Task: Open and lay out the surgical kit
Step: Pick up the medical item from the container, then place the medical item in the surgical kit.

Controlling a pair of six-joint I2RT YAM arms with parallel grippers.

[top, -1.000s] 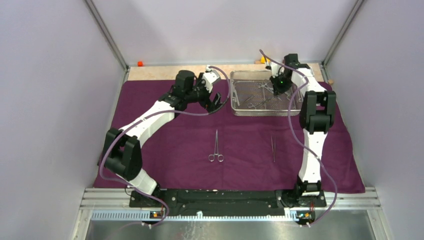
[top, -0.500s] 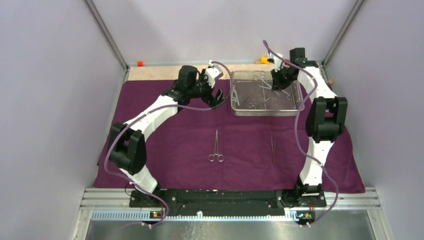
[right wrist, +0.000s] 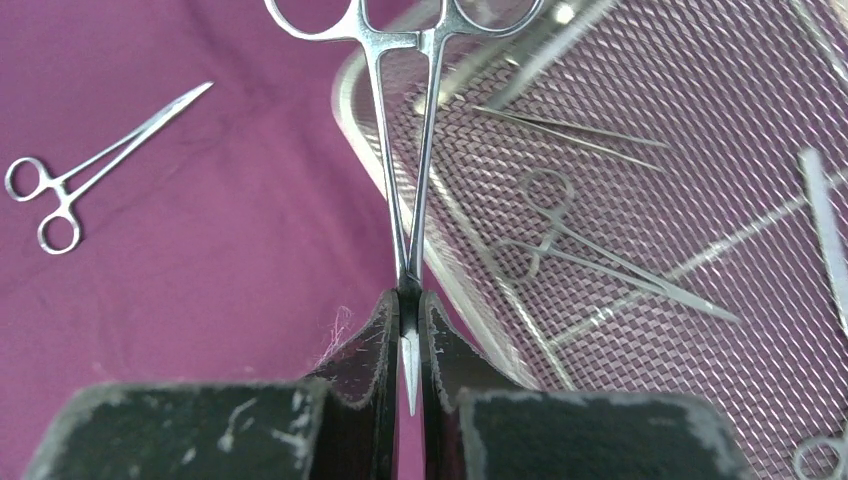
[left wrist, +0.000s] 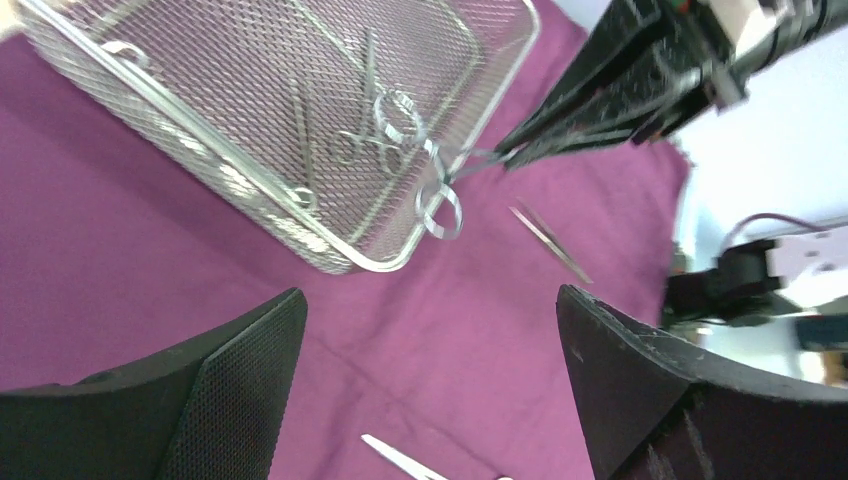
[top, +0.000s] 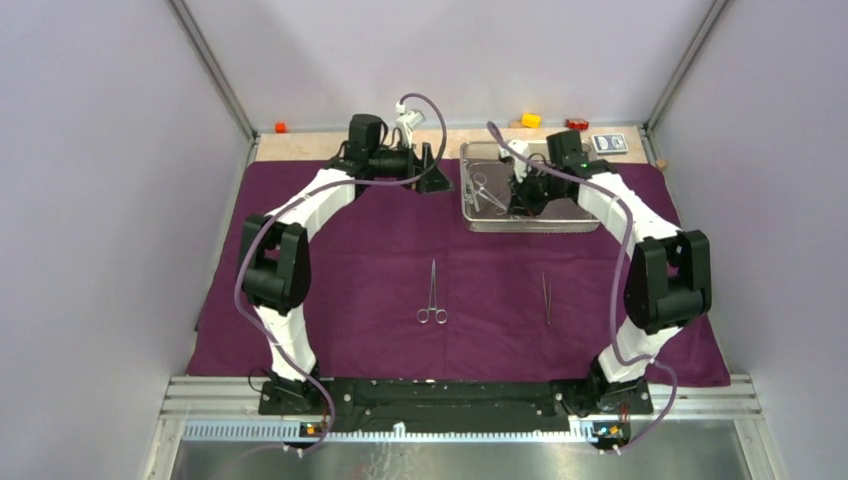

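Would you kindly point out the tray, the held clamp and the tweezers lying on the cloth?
tray (left wrist: 230, 50), left wrist view, bare mesh floor.
held clamp (right wrist: 408, 283), right wrist view, its pivot.
tweezers (top: 547, 298), top view, mid-length.

right wrist: your held clamp (right wrist: 412, 150) has its ring tops cut by the top edge; tray (right wrist: 680, 90) runs off top and right. left wrist: steel tip (left wrist: 400, 457) cut at the bottom edge, can't tell clamp or tweezers. top view: tray contents too small to count.
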